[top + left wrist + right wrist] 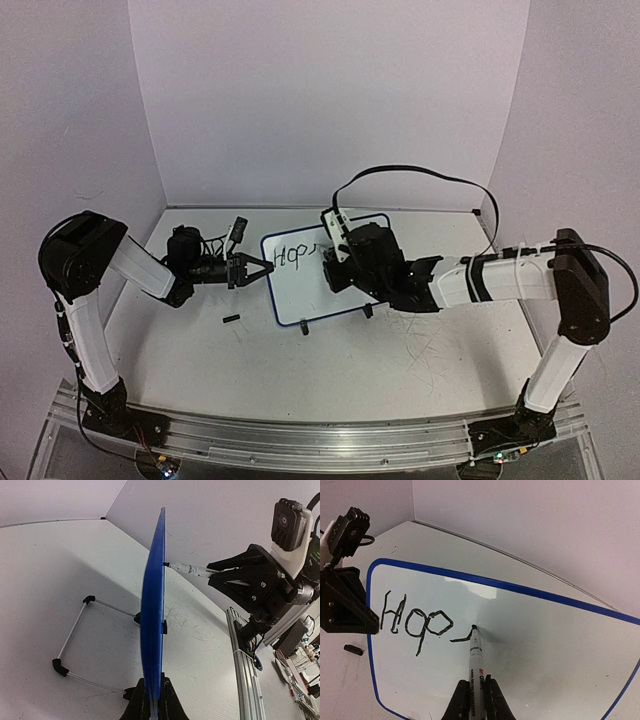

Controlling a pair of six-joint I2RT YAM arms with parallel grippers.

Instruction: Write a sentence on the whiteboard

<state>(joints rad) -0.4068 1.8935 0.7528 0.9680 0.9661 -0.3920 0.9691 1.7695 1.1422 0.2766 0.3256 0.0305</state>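
1. Top view: the whiteboard stands mid-tabletop between the arms. Its long axis runs left to right, and its writing face leans back, pointing up toward the bases. The left pincer pinches its left edge.
2. Left wrist view: the whiteboard shows edge-on, propped on its wire stand. The right pincer is pressed onto the marker, whose tip touches the face.
3. Right wrist view: the letters read "Hop", with a further stroke begun. We judge the step to be mid-sentence writing. The next move calls for dragging the tip back leftward under light, steady pressure while the left pincer braces the whiteboard.
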